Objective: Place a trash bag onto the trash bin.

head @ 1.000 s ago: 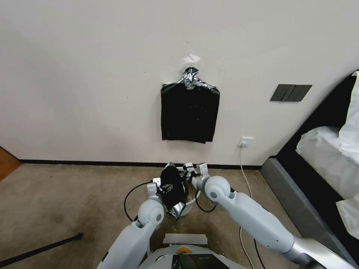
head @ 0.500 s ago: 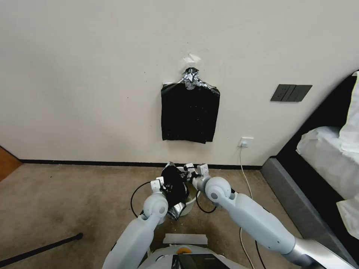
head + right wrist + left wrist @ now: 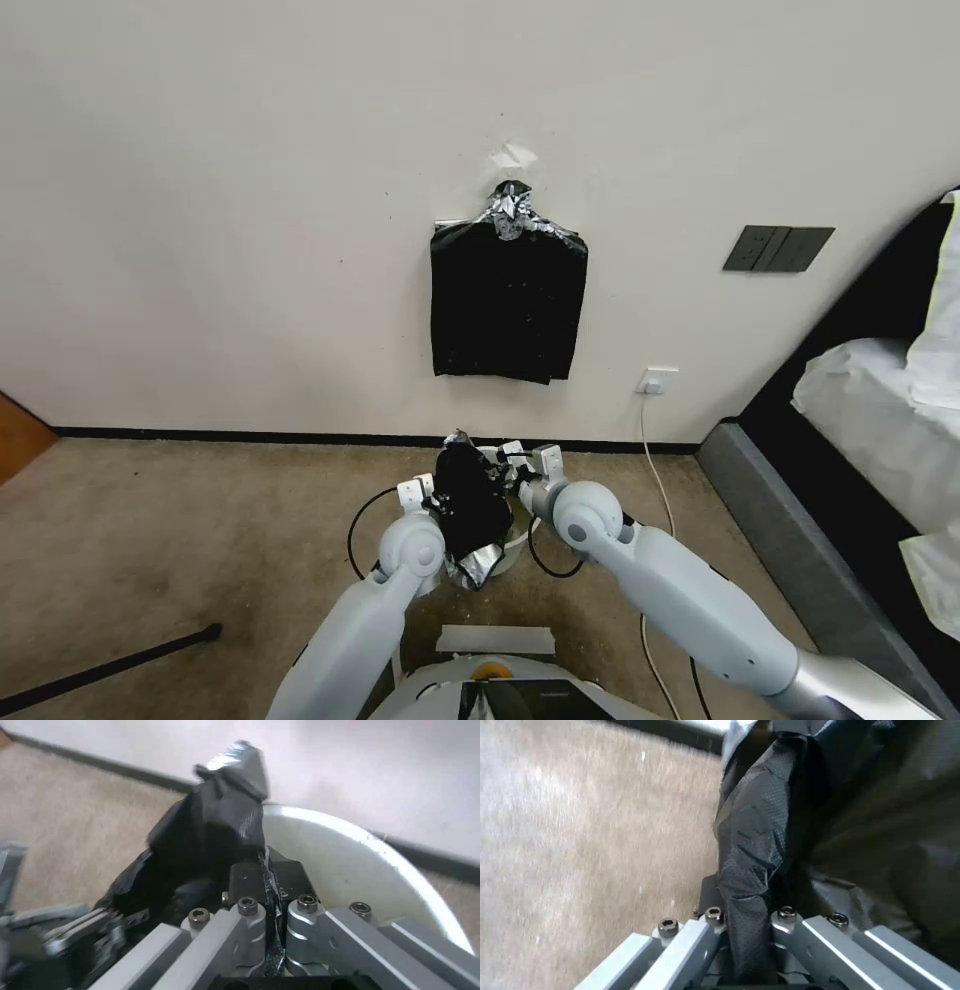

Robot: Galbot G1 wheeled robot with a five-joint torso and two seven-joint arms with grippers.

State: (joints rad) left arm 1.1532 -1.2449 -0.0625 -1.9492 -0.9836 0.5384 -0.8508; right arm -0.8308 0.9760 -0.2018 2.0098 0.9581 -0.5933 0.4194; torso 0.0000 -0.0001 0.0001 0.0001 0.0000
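The black glossy trash bag (image 3: 470, 505) hangs bunched between my two grippers, just above the cream-white trash bin (image 3: 514, 540) on the carpet by the wall. My left gripper (image 3: 440, 505) is shut on the bag's left edge; in the left wrist view the film (image 3: 752, 870) runs between its fingers (image 3: 707, 930). My right gripper (image 3: 510, 468) is shut on the bag's right edge; in the right wrist view the trash bag (image 3: 210, 840) rises from the pinch, and the bin's rim (image 3: 380, 851) curves just behind it.
A flat bundle of black bags (image 3: 508, 305) hangs on the wall above. A white cable (image 3: 650, 450) drops from a wall socket (image 3: 656, 380) to the floor at the right. A bed (image 3: 880, 430) stands far right, a dark rod (image 3: 110, 665) lies lower left.
Both grippers, the left now also holding the bag, have shifted slightly: the left arm moved right and forward toward the bin, and the bag still hangs about as wide between them.
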